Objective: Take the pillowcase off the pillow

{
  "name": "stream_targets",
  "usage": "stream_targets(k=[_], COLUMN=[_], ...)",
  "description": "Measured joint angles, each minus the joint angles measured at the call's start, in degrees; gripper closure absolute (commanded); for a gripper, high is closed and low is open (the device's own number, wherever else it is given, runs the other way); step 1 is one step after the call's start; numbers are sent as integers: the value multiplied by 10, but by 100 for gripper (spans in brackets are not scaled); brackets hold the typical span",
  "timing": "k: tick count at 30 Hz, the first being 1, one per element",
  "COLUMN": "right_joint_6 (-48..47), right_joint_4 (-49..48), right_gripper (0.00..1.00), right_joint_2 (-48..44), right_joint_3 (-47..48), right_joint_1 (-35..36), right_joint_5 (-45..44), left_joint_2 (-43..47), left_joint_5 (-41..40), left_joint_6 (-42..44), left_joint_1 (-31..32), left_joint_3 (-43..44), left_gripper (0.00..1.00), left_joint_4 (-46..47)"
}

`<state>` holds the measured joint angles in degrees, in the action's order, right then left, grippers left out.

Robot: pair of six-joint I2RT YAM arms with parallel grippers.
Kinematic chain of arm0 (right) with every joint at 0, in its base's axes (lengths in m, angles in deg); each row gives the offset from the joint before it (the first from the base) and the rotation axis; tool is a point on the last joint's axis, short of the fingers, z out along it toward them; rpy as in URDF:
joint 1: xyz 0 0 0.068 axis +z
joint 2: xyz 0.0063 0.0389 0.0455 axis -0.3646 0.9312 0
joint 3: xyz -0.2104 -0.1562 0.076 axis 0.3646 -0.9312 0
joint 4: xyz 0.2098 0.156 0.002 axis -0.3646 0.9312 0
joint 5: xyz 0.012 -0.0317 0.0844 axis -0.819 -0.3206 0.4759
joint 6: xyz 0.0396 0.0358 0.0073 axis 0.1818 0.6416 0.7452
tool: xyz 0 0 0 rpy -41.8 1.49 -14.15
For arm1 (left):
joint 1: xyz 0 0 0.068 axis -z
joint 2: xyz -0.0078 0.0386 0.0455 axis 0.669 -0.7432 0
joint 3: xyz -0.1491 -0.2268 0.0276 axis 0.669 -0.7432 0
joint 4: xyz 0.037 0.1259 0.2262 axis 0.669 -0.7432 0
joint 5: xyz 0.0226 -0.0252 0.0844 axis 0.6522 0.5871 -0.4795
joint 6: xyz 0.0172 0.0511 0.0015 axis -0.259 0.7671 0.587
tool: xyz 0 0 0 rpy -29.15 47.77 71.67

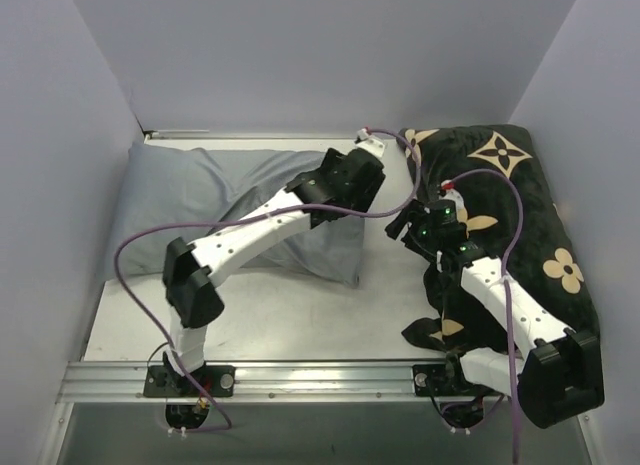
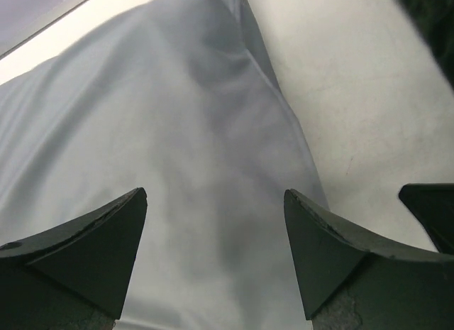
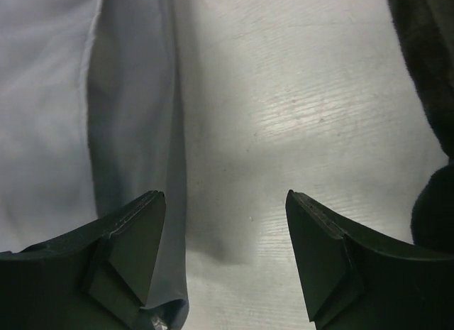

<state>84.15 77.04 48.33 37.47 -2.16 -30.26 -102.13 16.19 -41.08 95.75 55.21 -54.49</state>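
The thin, soft blue-grey cloth pillowcase (image 2: 177, 131) lies directly beneath the released left end effector (image 2: 215, 195). Its limp edge runs under one finger of the released right end effector (image 3: 225, 195). Light and probably slippery, it is best pinched at that edge.

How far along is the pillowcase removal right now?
Done: the pillowcase is off; it lies flat, with no pillow inside. In hand: left gripper open over the cloth, right gripper open over the table beside its edge. Left: no more pulling off.
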Motion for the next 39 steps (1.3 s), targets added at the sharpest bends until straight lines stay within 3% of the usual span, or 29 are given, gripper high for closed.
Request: stream_targets(k=[8, 12, 22, 30, 33, 36, 37, 39], right_joint_6=[29, 44, 59, 58, 58, 58, 58, 57], right_joint_4=[-19, -20, -15, 5, 11, 14, 16, 16], right_gripper=[31, 23, 20, 20, 20, 20, 20, 21], right_joint_2=[-24, -63, -160, -183, -188, -190, -191, -191], right_joint_3=[-61, -84, -105, -106, -106, -106, -106, -106], right_joint_1=[-83, -93, -153, -161, -164, -166, -166, -166], right_joint_5=[64, 82, 101, 107, 108, 111, 111, 112], left_joint_2=[-128, -154, -203, -231, -233, -233, -233, -233], left_joint_5=[-68, -98, -132, -157, -165, -179, -183, -193], left_joint_6=[41, 56, 65, 66, 64, 62, 62, 59], left_joint_1=[49, 62, 69, 73, 74, 74, 74, 74], left_joint_3=[93, 136, 151, 151, 151, 151, 151, 151], left_gripper=[12, 12, 12, 14, 23, 42, 61, 80], left_joint_4=[-43, -48, -53, -59, -60, -60, -60, -60])
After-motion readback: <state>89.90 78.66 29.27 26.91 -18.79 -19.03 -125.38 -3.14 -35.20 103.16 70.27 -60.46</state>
